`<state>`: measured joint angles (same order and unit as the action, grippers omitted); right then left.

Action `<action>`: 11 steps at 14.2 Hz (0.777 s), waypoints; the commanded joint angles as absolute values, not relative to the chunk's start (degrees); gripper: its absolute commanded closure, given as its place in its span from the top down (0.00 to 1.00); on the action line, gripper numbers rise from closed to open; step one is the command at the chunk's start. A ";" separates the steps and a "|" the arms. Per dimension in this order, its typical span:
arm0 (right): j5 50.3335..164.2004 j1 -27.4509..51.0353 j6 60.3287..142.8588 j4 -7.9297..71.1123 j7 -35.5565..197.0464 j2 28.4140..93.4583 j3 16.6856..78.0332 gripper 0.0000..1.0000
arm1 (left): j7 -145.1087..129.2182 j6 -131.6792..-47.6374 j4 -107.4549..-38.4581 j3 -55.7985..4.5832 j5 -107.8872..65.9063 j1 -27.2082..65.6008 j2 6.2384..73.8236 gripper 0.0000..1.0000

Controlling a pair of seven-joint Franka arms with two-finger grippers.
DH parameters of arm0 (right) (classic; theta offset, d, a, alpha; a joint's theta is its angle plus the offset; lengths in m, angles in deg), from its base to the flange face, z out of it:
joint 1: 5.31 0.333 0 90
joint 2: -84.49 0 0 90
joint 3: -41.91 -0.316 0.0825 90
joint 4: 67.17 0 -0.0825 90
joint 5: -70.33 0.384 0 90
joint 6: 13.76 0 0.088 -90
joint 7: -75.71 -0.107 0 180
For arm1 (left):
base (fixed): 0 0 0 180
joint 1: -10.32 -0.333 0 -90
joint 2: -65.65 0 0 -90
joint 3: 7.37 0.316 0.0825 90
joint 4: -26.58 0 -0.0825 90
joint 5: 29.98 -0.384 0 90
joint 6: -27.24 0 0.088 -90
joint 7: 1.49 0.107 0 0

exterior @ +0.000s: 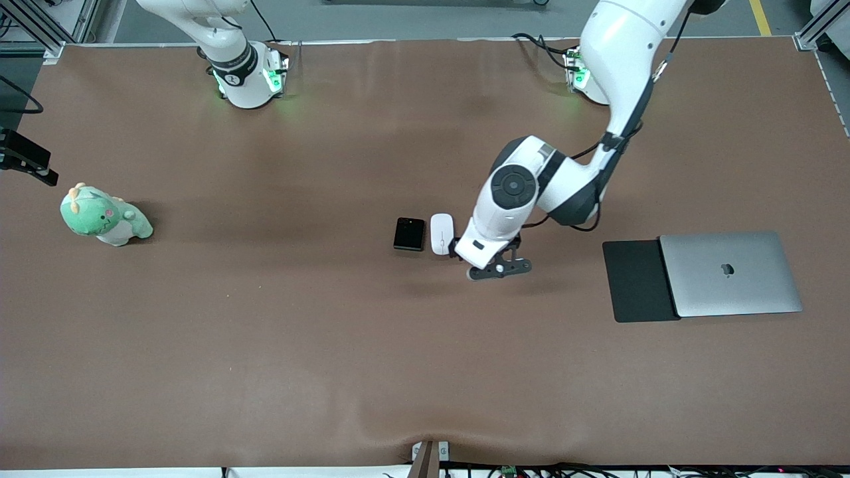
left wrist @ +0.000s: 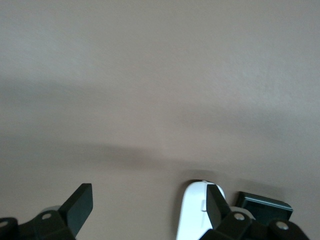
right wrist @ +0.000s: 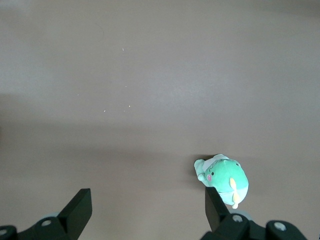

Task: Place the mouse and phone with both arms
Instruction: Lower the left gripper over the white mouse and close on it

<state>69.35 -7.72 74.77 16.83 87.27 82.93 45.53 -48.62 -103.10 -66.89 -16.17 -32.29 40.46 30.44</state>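
Still the approach step, nothing picked up. The left hand (exterior: 499,267) hangs spread and empty just off the mouse (exterior: 441,233), at its 4 o'clock; the phone (exterior: 409,234) sits at the mouse's 9 on the bench (exterior: 265,332). Next it probably needs to centre over the mouse. The right hand (right wrist: 145,212), also spread, waits near a green plush toy (right wrist: 222,179).

phone (exterior: 409,234) is just beside mouse (exterior: 441,233) | left end effector (exterior: 497,267) crowds mouse

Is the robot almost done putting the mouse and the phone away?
No, nothing looks placed yet. The mouse and the phone lie side by side mid-table. The left gripper hangs open and empty beside the mouse, toward the laptop. The right gripper waits open above the green plush toy. Both pickups remain.
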 commanded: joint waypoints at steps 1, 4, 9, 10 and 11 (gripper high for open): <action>69.45 -9.00 74.57 17.12 87.05 83.35 44.63 1.00 | -52.11 -103.36 -61.24 -15.81 -33.41 42.66 25.77 1.00; 69.45 -9.00 74.57 17.12 87.05 83.35 44.63 1.00 | -53.52 -103.45 -58.41 -15.19 -33.58 45.99 21.80 1.00; 69.45 -9.00 74.57 17.12 87.05 83.26 44.63 1.00 | -53.61 -104.15 -58.32 -15.28 -33.93 47.58 20.22 1.00; 69.45 -9.00 74.57 17.12 87.05 83.34 44.63 1.00 | -53.70 -104.24 -58.58 -15.28 -34.72 48.02 19.95 1.00; 69.45 -9.00 74.57 17.12 87.05 83.35 44.63 1.00 | -53.96 -104.24 -58.76 -15.28 -35.16 48.03 19.95 1.00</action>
<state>69.35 -7.73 74.77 16.83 87.27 82.93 45.52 -52.20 -103.50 -59.72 -15.98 -33.31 46.73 20.98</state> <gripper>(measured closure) 0.000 0.000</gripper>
